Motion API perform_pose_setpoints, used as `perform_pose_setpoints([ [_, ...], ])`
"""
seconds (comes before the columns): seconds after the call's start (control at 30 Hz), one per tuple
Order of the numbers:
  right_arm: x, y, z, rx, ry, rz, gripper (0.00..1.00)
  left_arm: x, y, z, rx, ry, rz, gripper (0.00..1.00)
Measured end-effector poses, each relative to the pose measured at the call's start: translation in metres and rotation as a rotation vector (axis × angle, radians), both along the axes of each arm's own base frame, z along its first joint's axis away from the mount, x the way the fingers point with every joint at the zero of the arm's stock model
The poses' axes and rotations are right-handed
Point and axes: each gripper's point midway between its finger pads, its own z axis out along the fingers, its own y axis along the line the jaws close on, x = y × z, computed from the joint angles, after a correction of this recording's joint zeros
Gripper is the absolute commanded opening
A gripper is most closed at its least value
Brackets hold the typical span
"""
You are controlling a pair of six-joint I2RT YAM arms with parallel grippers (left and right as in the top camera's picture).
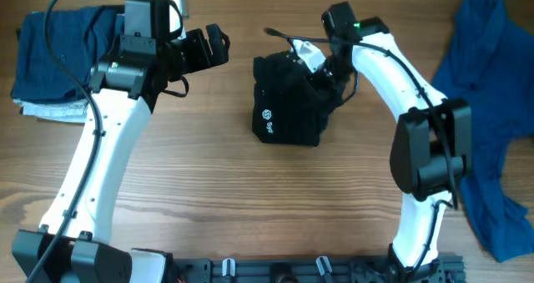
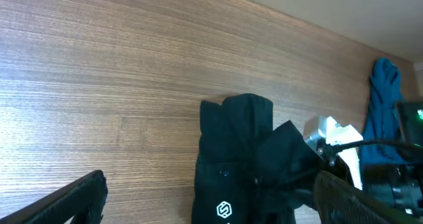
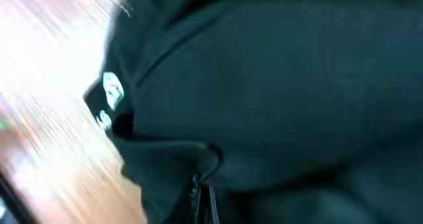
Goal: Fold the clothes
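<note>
A black shirt point(image 1: 288, 99) with small white logos lies folded into a compact bundle at the table's middle. My right gripper point(image 1: 321, 70) is shut on a fold of this shirt at its far right edge; the right wrist view shows black fabric point(image 3: 264, 85) pinched between the fingertips point(image 3: 203, 191). My left gripper point(image 1: 213, 48) is open and empty, hovering left of the shirt. In the left wrist view the shirt point(image 2: 244, 164) lies ahead between the spread fingers point(image 2: 211, 197).
A royal-blue garment point(image 1: 488, 108) is crumpled at the right edge of the table, also visible in the left wrist view point(image 2: 384, 105). A stack of folded navy clothes point(image 1: 58, 49) sits at the far left on something white.
</note>
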Motion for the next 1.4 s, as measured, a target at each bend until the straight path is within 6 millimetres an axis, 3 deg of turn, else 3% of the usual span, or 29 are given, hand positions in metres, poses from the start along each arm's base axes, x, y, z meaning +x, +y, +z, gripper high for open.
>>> perform_pose_setpoints([
  [0.17, -0.017, -0.035, 0.016, -0.114, 0.115, -0.205, 0.04, 0.000, 0.000, 0.000, 0.000, -0.001, 0.000, 1.00],
  [0.33, -0.020, -0.086, 0.017, -0.204, 0.225, -0.456, 0.07, 0.000, 0.001, 0.000, 0.003, -0.001, 0.003, 1.00],
  [0.37, -0.023, -0.093, 0.017, -0.217, 0.247, -0.478, 0.15, 0.000, 0.001, 0.000, 0.003, -0.001, 0.003, 1.00],
  [0.4, -0.029, -0.101, 0.017, -0.239, 0.275, -0.499, 0.40, 0.000, 0.001, 0.000, 0.003, -0.001, 0.003, 1.00],
  [0.47, -0.034, -0.108, 0.017, -0.261, 0.299, -0.510, 0.76, 0.000, 0.001, 0.000, 0.004, -0.001, 0.004, 1.00],
  [0.5, -0.036, -0.109, 0.017, -0.268, 0.305, -0.512, 0.86, 0.001, 0.001, 0.000, 0.005, -0.002, 0.005, 1.00],
  [0.67, -0.037, -0.110, 0.017, -0.278, 0.302, -0.499, 0.79, 0.001, 0.003, 0.000, 0.011, -0.002, 0.011, 1.00],
  [0.73, -0.027, -0.109, 0.016, -0.264, 0.262, -0.501, 0.75, 0.001, 0.003, 0.000, 0.013, -0.003, 0.012, 1.00],
  [0.83, 0.008, -0.100, 0.017, -0.182, 0.131, -0.509, 0.57, 0.001, 0.004, -0.001, 0.016, -0.003, 0.015, 1.00],
  [0.87, 0.021, -0.094, 0.021, -0.134, 0.091, -0.514, 0.54, 0.001, 0.004, -0.001, 0.016, -0.003, 0.015, 1.00],
  [1.03, 0.036, -0.070, 0.025, -0.050, 0.071, -0.577, 0.56, 0.001, 0.004, -0.012, 0.023, 0.035, 0.015, 1.00],
  [1.2, 0.005, -0.036, -0.020, -0.079, 0.156, -0.597, 0.57, 0.005, 0.004, -0.035, 0.036, 0.091, 0.017, 1.00],
  [1.33, -0.017, -0.046, -0.062, -0.134, 0.206, -0.684, 0.68, 0.006, 0.004, -0.036, 0.040, 0.093, 0.019, 1.00],
  [1.4, -0.015, -0.049, -0.062, -0.128, 0.179, -0.718, 0.75, 0.006, 0.004, -0.036, 0.041, 0.094, 0.019, 1.00],
])
